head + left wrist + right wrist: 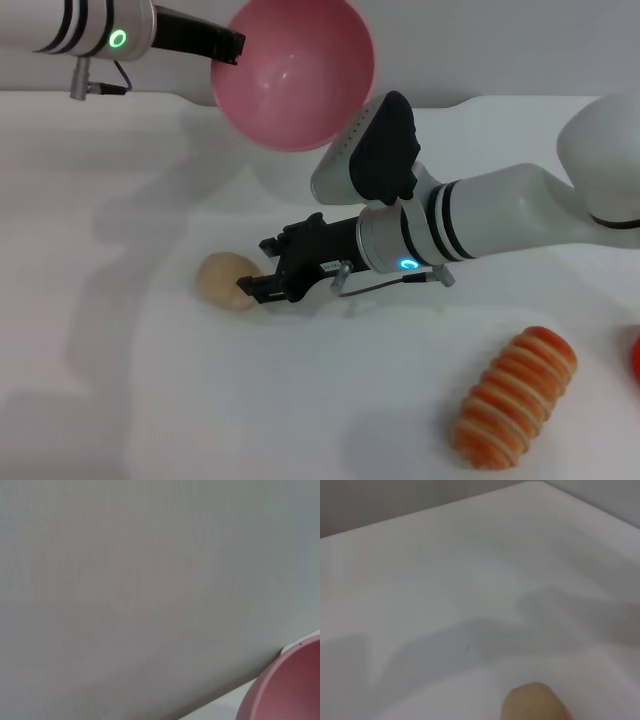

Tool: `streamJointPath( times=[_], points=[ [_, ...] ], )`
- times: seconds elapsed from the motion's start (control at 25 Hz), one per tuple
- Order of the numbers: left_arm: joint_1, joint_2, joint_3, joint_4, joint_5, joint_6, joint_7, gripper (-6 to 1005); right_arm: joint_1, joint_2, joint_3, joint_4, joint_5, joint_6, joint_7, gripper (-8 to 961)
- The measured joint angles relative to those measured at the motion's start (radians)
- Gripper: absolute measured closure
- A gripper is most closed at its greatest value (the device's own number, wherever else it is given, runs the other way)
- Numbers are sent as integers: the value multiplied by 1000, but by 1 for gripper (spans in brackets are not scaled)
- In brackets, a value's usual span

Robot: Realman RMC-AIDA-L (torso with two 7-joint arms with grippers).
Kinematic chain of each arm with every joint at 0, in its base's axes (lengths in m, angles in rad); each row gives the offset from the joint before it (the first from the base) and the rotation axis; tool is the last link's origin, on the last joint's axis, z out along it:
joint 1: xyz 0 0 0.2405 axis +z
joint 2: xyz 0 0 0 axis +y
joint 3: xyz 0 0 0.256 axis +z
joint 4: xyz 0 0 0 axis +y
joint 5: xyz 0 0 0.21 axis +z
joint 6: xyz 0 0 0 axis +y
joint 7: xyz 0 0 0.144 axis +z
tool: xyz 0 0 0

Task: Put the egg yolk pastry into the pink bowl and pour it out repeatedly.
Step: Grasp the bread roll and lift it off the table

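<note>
Starting at your left, the left gripper [228, 46] is raised above the back of the white table [120, 380], clamped on the rim of the pink bowl [292, 72], which hangs tipped on its side with its empty mouth facing the head camera; the left wrist view catches only an arc of that bowl [290, 690] low in its corner. Down on the table, the egg yolk pastry [226, 281] lies in front of the bowl and well below it, a rounded lump with no clear long axis. The right gripper [258, 280] reaches in from the right, fingers apart, with the tips right at the pastry's right side, so the pastry lies straight ahead of it, along the line of the fingers; whether the fingers already touch it you cannot tell. The right wrist view shows the top of the pastry [536, 703] close in. This arm is by far the nearer to the pastry. Further right, the orange-and-cream striped roll [513, 396] lies well apart. You will find no brand, label or readable writing on the bowl or the food here
</note>
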Motion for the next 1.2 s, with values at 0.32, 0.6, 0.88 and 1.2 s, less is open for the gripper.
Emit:
streamJointPath(
  times=[0.32,0.6,0.88,1.2],
  points=[
    [3,-5,0,11,0,-3,13,922,22,0,-27,18,15,-2,7,500],
    [4,-6,0,13,0,-7,20,922,21,0,-39,20,30,-7,8,507],
    [6,-6,-2,13,0,-7,25,921,23,0,-39,31,31,-4,50,515],
    [15,-5,-11,24,0,-8,41,920,27,0,-37,37,31,2,63,660]
  ],
)
